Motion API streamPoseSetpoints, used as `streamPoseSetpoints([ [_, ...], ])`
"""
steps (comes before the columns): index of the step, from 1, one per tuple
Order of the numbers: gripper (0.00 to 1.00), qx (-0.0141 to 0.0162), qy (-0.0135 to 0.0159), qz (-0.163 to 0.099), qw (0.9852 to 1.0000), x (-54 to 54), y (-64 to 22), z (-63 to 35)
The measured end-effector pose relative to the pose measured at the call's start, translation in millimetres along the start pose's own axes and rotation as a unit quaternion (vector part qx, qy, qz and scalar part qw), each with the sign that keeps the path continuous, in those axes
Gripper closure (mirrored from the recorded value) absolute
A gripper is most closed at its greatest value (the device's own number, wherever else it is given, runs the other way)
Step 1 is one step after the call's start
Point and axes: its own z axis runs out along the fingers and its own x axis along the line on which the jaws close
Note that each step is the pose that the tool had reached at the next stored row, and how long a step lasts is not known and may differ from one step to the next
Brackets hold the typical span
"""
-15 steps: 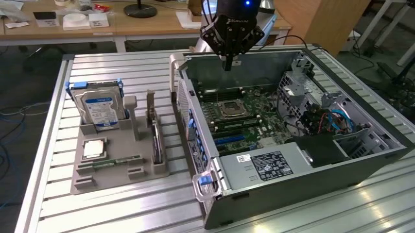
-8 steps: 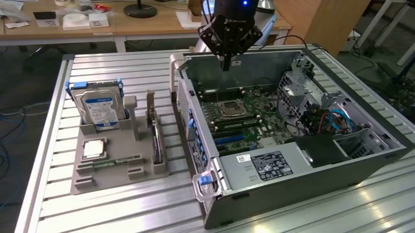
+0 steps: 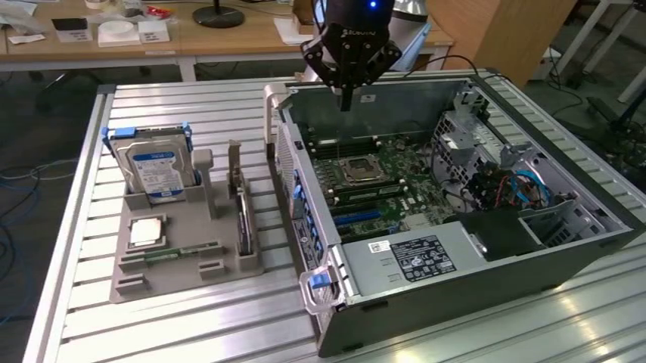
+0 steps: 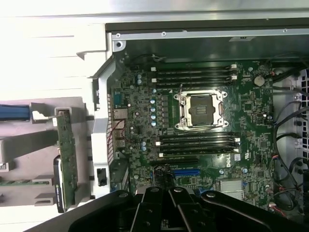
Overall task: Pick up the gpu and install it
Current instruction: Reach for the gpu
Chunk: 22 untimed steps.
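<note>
Zero grabbed so far: claw (image 3: 346,102) is hanging pinched closed over the case (image 3: 504,265), gpu (image 3: 243,219) standing well aside. It's probably light, stiff and fragile, so take the edges.

A blue-labelled hard drive (image 3: 156,162) is held upright in a grey holder (image 3: 187,276) on a slatted table (image 3: 181,333), beside which an open computer case (image 3: 454,295) is laid, motherboard (image 3: 399,162) exposed.

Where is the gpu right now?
Exterior view's left half: the gpu stands on edge in the grey holder, between the hard drive and the computer case.
</note>
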Motion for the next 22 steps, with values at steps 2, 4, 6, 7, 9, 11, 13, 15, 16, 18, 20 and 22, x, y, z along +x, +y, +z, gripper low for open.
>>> streamPoseSetpoints([
  [2, 0.89, 0.0, 0.0, 0.0, 1.0, 2.7, -0.2, 0.0],
  [4, 0.89, 0.0, 0.0, 0.0, 1.0, 5.8, -0.4, -0.1],
  [6, 0.89, 0.0, 0.0, 0.0, 1.0, 8.5, -0.6, -0.1],
  [7, 0.89, 0.0, 0.0, 0.0, 1.0, 9.7, -0.7, -0.2],
  [9, 0.89, 0.0, -0.0001, 0.0, 1.0, 12.0, -0.9, -0.2],
  [11, 0.89, 0.0, 0.0, 0.0, 1.0, 13.9, -1.0, -0.3],
  [13, 0.89, 0.0, 0.0, 0.0, 1.0, 16.1, -1.2, -0.4],
  [15, 0.89, 0.0, 0.0, 0.0, 1.0, 18.3, -1.4, -0.4],
  [16, 0.89, -0.0001, 0.0, 0.0, 1.0, 19.1, -1.4, -0.4],
  [18, 0.89, 0.0, 0.0, 0.0, 1.0, 20.6, -1.5, -0.5],
  [20, 0.89, 0.0, 0.0, 0.0, 1.0, 22.5, -1.7, -0.5],
  [22, 0.89, 0.0, 0.0, 0.0, 1.0, 24.5, -1.8, -0.6],
])
